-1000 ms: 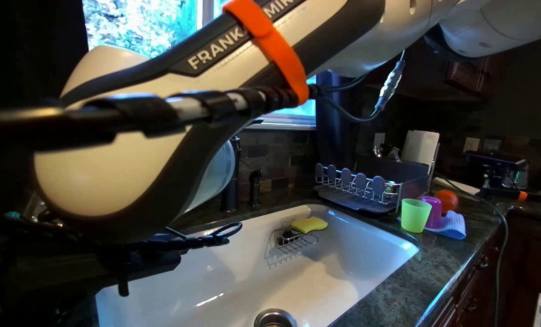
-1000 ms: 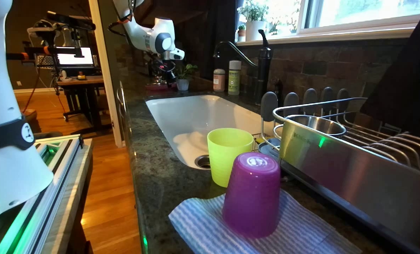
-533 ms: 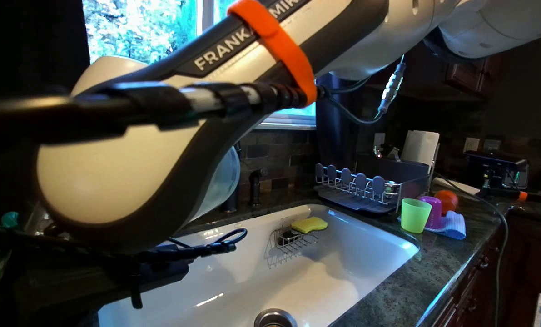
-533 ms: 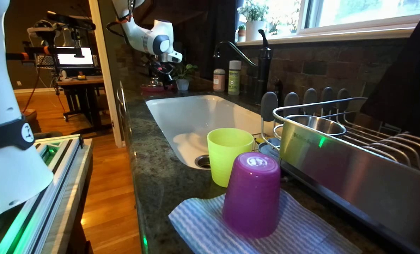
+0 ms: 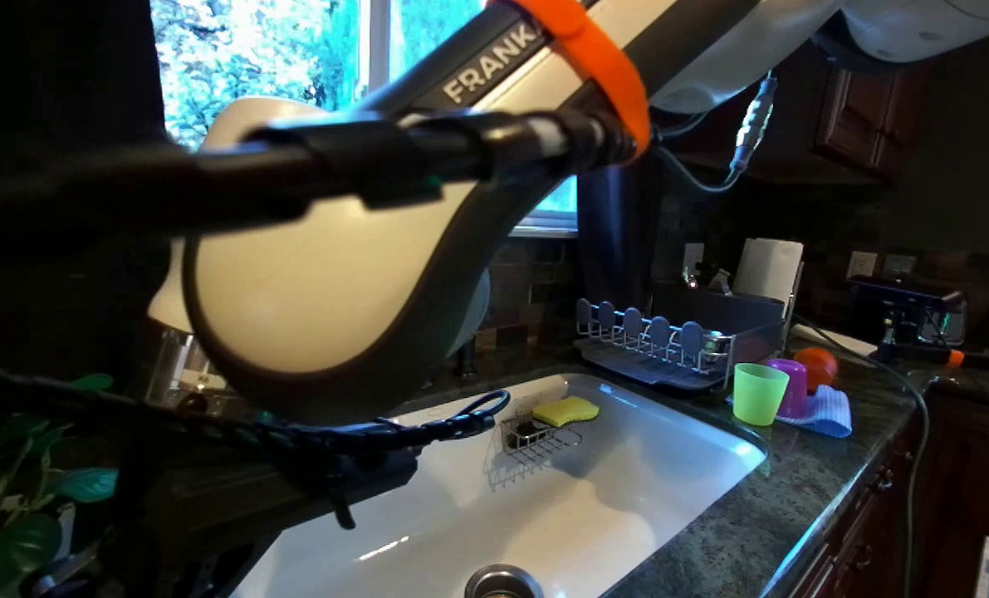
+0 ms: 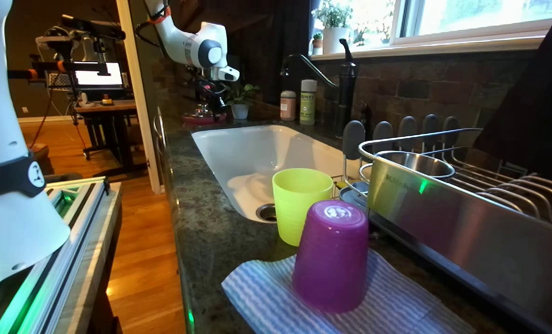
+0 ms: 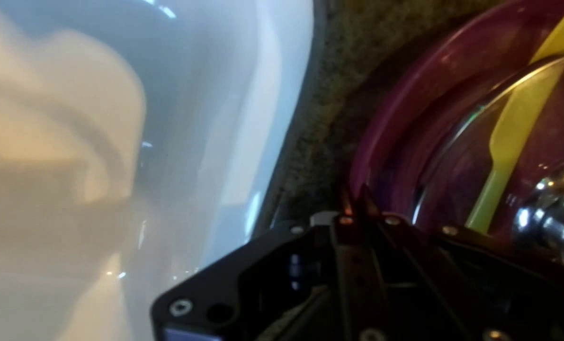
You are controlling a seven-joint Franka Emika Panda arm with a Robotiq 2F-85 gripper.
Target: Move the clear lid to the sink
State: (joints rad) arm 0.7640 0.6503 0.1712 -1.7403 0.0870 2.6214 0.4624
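The clear lid with a shiny metal knob lies on a purple plate at the right of the wrist view, over a yellow knife. The lid also shows small beyond the sink in an exterior view. The white sink lies left of the plate and shows in both exterior views. My gripper is at the plate's near rim, its fingertips almost together with the rim running between them. The lid is apart from the fingers.
A potted plant and soap bottles stand behind the sink, by the black faucet. A sponge, a dish rack, a green cup and a purple cup stand at the sink's other end.
In an exterior view the arm has moved rightward, uncovering plant leaves. In an exterior view the plate and lid have slid slightly left and nearer, along with my gripper.
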